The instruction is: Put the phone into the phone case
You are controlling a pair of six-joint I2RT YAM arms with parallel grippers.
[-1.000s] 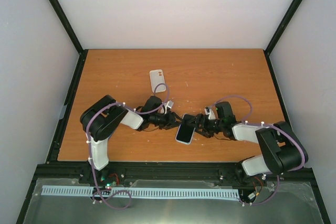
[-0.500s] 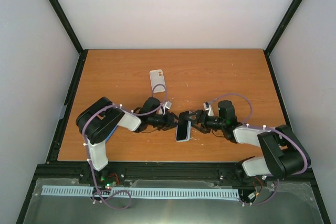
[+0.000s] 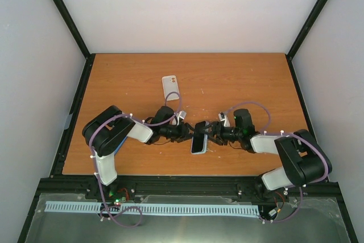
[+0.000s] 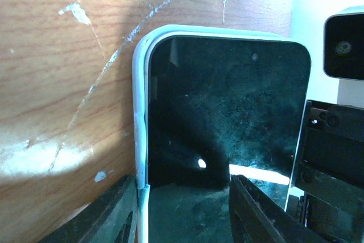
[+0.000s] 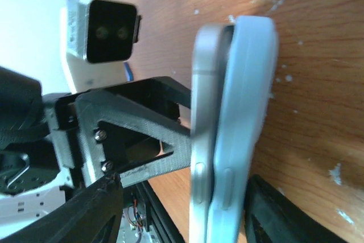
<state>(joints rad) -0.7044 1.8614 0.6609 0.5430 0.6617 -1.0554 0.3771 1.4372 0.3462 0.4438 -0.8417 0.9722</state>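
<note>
The phone is hard, flat, shiny and slippery, and its glass could crack. The phone case looks soft and bendy, so it is best to hold the long sides and press near the edges. Both are tipped up on one side, near the middle of the tabletop's near edge. One long side of the phone does not look fully in. The left end effector reaches in low from the left and has its fingers part open around the phone case with the phone in it. The right end effector reaches in low from the right. Its fingers are apart, one on each side, not squeezing.
</note>
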